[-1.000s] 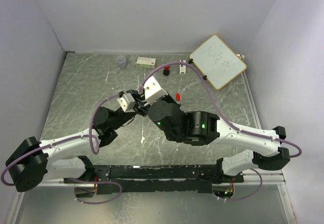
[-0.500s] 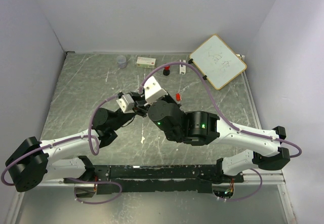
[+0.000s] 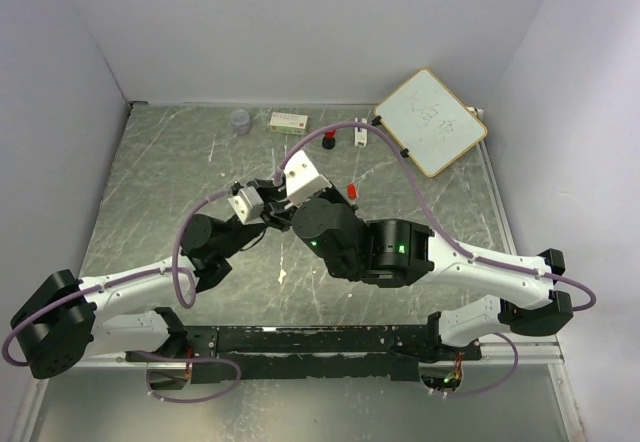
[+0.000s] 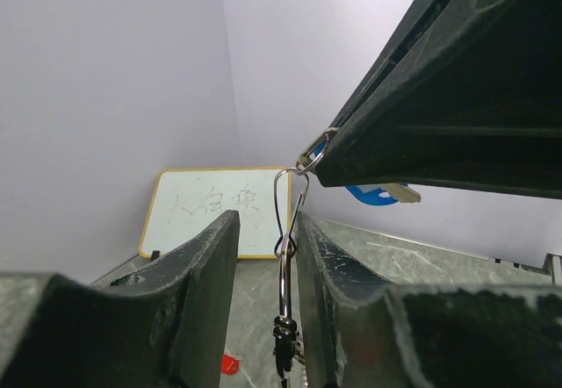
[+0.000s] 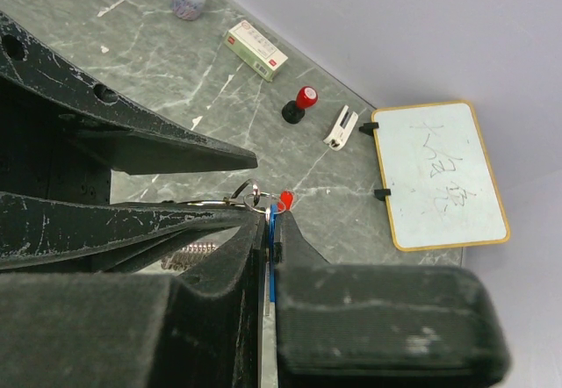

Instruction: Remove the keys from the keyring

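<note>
Tightly shut, right tool (image 5: 270,226) pinches the blue key (image 4: 379,193); left tool (image 4: 266,230), narrowly parted, flanks the keyring (image 4: 285,247) hanging vertically.

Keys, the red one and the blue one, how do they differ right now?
The blue key is pinched in the shut right end effector, off the table; the red key lies on the table. The blue key sits right at the keyring; the red key is apart from it. Both are tiny, with coloured plastic heads.
</note>
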You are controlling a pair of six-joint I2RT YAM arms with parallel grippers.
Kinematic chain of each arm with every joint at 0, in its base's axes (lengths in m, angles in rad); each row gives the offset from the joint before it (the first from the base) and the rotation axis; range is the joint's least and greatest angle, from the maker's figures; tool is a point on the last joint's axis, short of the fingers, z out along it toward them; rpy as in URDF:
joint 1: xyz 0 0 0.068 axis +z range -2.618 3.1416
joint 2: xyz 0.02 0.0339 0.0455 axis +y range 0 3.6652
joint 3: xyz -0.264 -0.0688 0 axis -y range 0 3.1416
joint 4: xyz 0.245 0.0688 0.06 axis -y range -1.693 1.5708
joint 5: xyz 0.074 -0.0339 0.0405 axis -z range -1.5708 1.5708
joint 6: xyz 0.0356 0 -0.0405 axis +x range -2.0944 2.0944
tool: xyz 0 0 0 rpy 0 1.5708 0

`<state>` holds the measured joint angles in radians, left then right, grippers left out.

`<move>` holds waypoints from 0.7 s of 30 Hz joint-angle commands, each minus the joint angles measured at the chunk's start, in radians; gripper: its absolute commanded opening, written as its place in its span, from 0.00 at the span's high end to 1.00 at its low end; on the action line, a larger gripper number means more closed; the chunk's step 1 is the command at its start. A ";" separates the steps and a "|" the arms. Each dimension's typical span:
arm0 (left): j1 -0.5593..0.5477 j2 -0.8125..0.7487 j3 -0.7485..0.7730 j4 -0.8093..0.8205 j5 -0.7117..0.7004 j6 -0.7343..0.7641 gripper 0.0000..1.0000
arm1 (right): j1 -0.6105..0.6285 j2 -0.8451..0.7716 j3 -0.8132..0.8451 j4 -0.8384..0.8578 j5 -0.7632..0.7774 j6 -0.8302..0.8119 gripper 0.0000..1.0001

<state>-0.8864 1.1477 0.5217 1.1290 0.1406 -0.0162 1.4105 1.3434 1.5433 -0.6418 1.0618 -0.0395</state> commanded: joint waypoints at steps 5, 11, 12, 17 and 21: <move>-0.006 -0.017 -0.006 0.068 0.016 -0.009 0.58 | 0.003 -0.006 -0.001 0.004 0.010 0.008 1.00; -0.005 -0.015 -0.008 0.071 0.019 -0.011 0.63 | 0.002 -0.004 -0.002 0.004 0.011 0.009 1.00; -0.005 -0.015 -0.007 0.069 0.020 -0.010 0.64 | 0.004 -0.004 0.000 0.005 0.010 0.009 1.00; -0.005 -0.017 -0.012 0.076 0.024 -0.009 0.72 | 0.003 -0.006 -0.007 0.005 0.012 0.013 1.00; -0.005 -0.019 -0.013 0.080 0.042 -0.007 0.78 | 0.003 -0.004 -0.011 0.001 0.018 0.018 1.00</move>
<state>-0.8871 1.1469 0.5144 1.1580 0.1474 -0.0170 1.4105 1.3434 1.5429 -0.6415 1.0618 -0.0376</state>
